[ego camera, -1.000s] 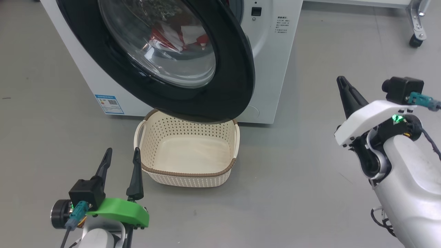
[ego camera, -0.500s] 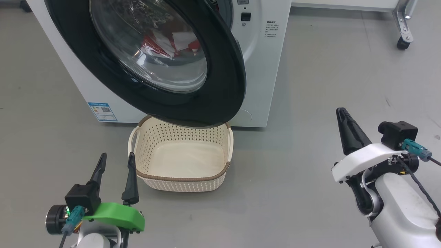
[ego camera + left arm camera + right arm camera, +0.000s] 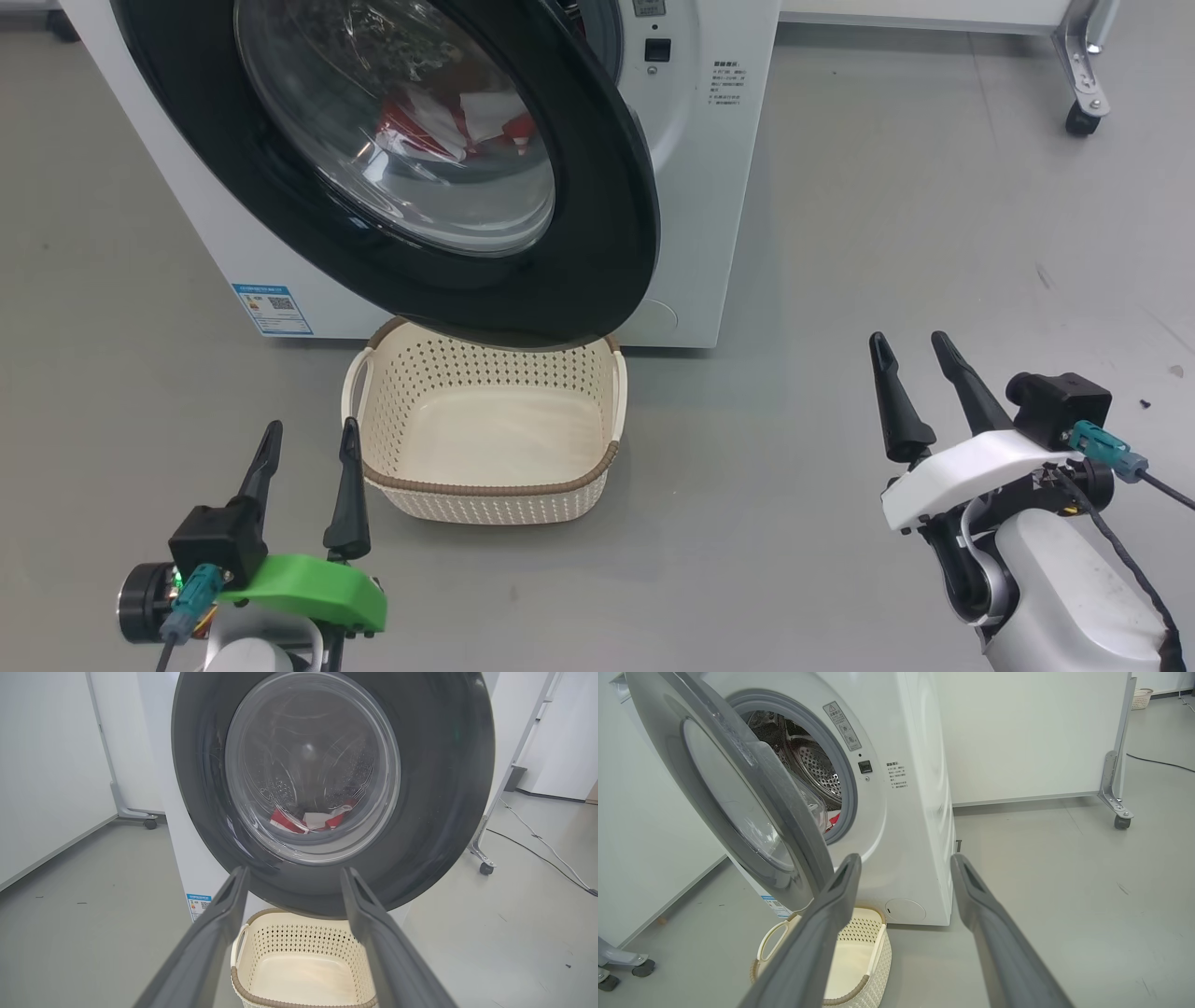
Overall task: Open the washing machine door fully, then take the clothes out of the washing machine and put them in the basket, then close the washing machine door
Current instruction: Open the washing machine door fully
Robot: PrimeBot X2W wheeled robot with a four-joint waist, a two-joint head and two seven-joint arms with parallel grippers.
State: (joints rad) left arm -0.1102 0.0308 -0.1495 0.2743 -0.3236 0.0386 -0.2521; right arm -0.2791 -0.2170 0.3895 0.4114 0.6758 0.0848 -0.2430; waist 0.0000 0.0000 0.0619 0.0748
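The washing machine (image 3: pixel 709 215) (image 3: pixel 920 812) stands ahead with its black-rimmed door (image 3: pixel 597 271) (image 3: pixel 444 788) (image 3: pixel 738 793) swung partly out over the cream basket (image 3: pixel 485 490) (image 3: pixel 303 994) (image 3: pixel 859 961), which holds nothing. Red and white clothes (image 3: pixel 448 121) (image 3: pixel 310 819) lie in the drum, seen through the door glass. My left gripper (image 3: pixel 308 443) (image 3: pixel 294 875) hovers open by the basket's near left corner. Well above the floor to the right of the machine, my right gripper (image 3: pixel 910 350) (image 3: pixel 906 861) is open and holds nothing.
A blue label (image 3: pixel 273 308) marks the machine's lower left corner. A metal frame on castors (image 3: pixel 1083 65) (image 3: pixel 1115 793) stands at the back right. A cable (image 3: pixel 537 844) runs along the floor to the right. Grey floor surrounds the basket.
My right gripper has dropped lower and toward me and its fingers have spread from shut to open. The head camera has shifted, so the scene sits a little further left and lower.
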